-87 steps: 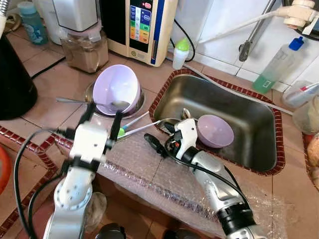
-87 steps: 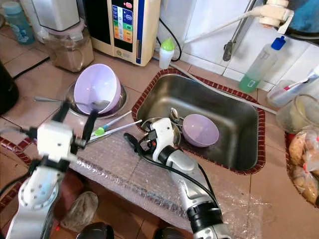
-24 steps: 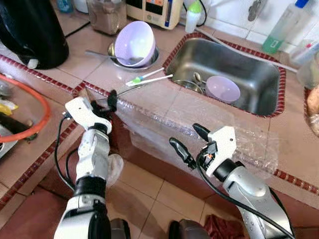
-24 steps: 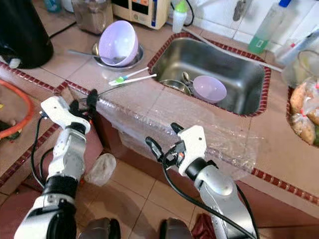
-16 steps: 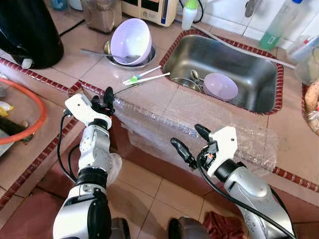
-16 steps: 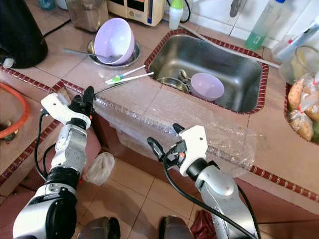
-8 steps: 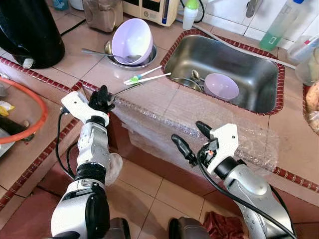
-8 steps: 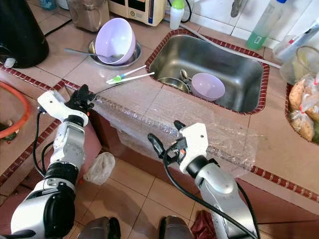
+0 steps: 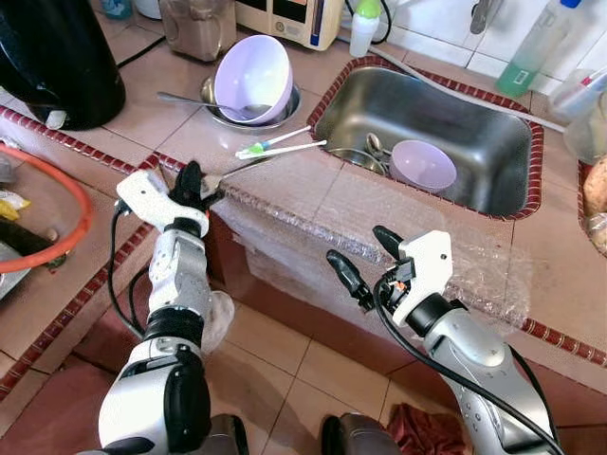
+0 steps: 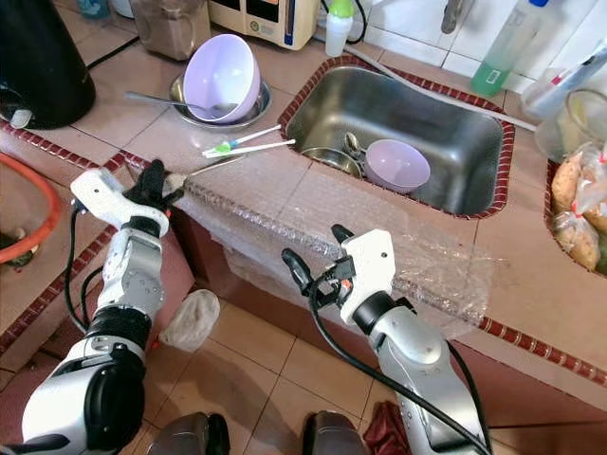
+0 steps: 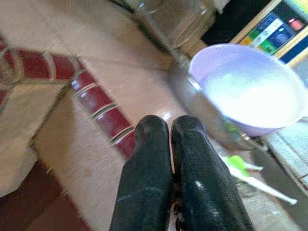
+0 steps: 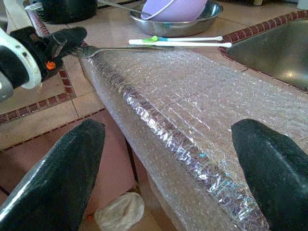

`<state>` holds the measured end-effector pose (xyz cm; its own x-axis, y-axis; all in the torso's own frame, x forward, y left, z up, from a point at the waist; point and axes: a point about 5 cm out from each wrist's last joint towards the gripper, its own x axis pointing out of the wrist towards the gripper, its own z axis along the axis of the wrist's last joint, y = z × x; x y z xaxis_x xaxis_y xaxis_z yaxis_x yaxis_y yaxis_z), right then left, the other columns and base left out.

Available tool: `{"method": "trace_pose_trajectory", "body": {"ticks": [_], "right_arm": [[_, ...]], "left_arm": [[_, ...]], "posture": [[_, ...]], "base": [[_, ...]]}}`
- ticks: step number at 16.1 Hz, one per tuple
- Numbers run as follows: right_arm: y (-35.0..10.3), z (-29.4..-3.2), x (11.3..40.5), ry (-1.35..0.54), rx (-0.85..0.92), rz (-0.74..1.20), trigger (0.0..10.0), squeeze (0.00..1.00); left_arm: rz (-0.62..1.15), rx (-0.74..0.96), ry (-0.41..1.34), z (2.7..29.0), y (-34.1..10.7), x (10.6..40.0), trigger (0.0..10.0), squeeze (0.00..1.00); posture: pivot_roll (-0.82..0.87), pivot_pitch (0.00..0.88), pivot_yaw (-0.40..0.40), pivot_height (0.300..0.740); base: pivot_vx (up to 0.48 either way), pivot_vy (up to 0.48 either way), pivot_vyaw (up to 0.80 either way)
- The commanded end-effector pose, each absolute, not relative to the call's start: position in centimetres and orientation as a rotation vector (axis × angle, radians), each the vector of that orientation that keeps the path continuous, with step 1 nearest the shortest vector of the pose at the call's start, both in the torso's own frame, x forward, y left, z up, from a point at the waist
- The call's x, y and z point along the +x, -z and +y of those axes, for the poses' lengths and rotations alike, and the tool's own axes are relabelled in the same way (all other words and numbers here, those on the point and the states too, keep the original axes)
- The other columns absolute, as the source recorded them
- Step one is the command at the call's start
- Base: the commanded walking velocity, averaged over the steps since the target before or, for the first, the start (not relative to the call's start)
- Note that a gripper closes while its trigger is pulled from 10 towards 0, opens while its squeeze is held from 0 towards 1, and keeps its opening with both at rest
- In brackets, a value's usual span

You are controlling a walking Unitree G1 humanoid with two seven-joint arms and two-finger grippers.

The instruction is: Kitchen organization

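The left gripper (image 9: 193,183) sits at the counter's edge, its two fingers (image 11: 159,168) pressed together on the end of one fork (image 12: 120,48); the fork's handle lies ahead of it on the bubble wrap (image 12: 192,101); two toothbrushes (image 9: 280,146) lie just beyond. One lilac bowl (image 9: 251,79) leans in a steel dish farther ahead; a second bowl (image 9: 422,163) sits in the sink (image 9: 493,133). The right gripper (image 9: 365,258) hovers just above the counter edge, fingers spread wide, holding nothing.
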<state>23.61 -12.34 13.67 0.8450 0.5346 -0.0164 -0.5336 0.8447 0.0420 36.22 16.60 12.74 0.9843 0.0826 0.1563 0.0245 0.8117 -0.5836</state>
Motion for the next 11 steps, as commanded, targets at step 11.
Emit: {"method": "trace_pose_trajectory", "body": {"ticks": [11], "right_arm": [[-13.3, -11.8, 24.7, -0.530, 0.051, 0.000, 10.0, 0.00]], "left_arm": [[-0.207, -0.521, -0.069, 16.7, -15.4, 36.4, 0.0, 0.00]], "posture": [[-0.15, 0.103, 0.002, 0.740]], "base": [[0.000, 0.000, 0.00]]}}
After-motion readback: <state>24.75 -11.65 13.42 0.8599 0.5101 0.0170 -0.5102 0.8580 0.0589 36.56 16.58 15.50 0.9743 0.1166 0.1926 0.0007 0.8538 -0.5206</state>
